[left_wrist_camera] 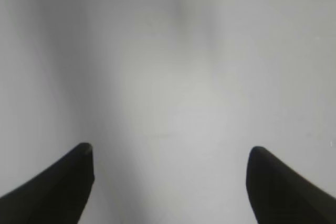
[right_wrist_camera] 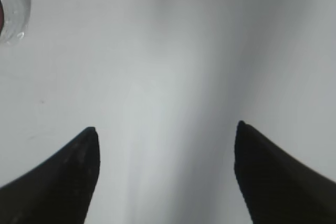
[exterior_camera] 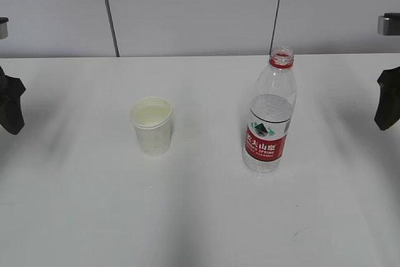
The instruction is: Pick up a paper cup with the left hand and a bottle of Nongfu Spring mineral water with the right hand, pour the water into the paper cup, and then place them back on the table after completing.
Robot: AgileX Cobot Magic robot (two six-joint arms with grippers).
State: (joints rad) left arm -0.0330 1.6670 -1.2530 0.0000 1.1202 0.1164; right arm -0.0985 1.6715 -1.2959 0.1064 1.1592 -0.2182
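Both pincers sit at the frame edges in the exterior view: left hand (exterior_camera: 10, 104) and right hand (exterior_camera: 389, 99), matte black, each well apart from the items between them. A white paper cup (exterior_camera: 151, 125), tapered with a rolled rim, stands upright on the table (exterior_camera: 200, 217), nearer the left hand. It is empty. A clear plastic bottle (exterior_camera: 269, 112), ribbed, red-labelled, red neck ring, no cap on it, stands upright nearer the right hand, partly filled. Pale wall panels with dark seams stand behind.

Left wrist view: the left hand's (left_wrist_camera: 169, 156) two pointed black fingers are spread wide, nothing between them, only smooth white tabletop ahead.

Right wrist view: the right hand's (right_wrist_camera: 165, 135) fingers are likewise spread and hold nothing. The bottle's (right_wrist_camera: 13, 6) edge shows far ahead to their left, out of reach.
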